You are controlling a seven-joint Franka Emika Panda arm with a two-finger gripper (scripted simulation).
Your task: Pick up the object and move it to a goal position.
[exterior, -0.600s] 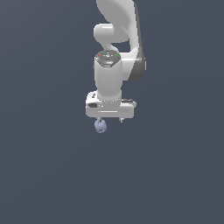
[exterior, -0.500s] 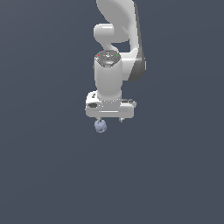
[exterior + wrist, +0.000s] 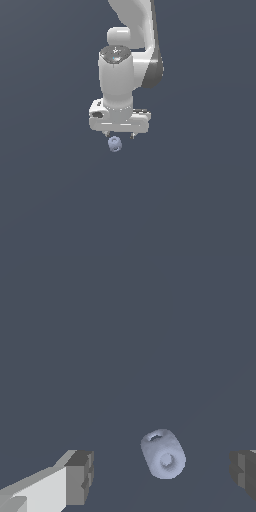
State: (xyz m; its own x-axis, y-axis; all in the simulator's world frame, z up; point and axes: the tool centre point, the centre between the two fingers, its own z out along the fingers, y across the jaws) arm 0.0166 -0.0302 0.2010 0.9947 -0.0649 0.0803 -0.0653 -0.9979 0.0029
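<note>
Ok so the exterior view is basically all flat dark grey-blue floor (image 3: 45,200), and on its left side that's the whole story. Around the middle, the white arm (image 3: 131,30) comes down from the top edge and ends in a fat wrist section with a dark grey top cap. Under that sits the wide white hand, and the gripper (image 3: 119,135) points straight down at the floor. Only the dark tips of its fingers poke out under the hand from this angle.

The ball (image 3: 114,144) is just under the hand, a bit toward the exterior view's left of the gripper's centre. It's pale periwinkle, lumpy, and tiny next to the hand. I can't tell from this view if it's touching a tip.

The wrist view sorts that out better. One finger (image 3: 80,477) shows as a white bar with a dark grey pad, the other (image 3: 244,472) is only a dark pad cut by the frame edge. The gripper (image 3: 162,476) is spread wide, gripping nothing. The ball (image 3: 163,454) lies between the fingers on the floor, with a clear gap to each pad. It looks like a stubby barrel with a round dimple on one face and a notch on the other end.
</note>
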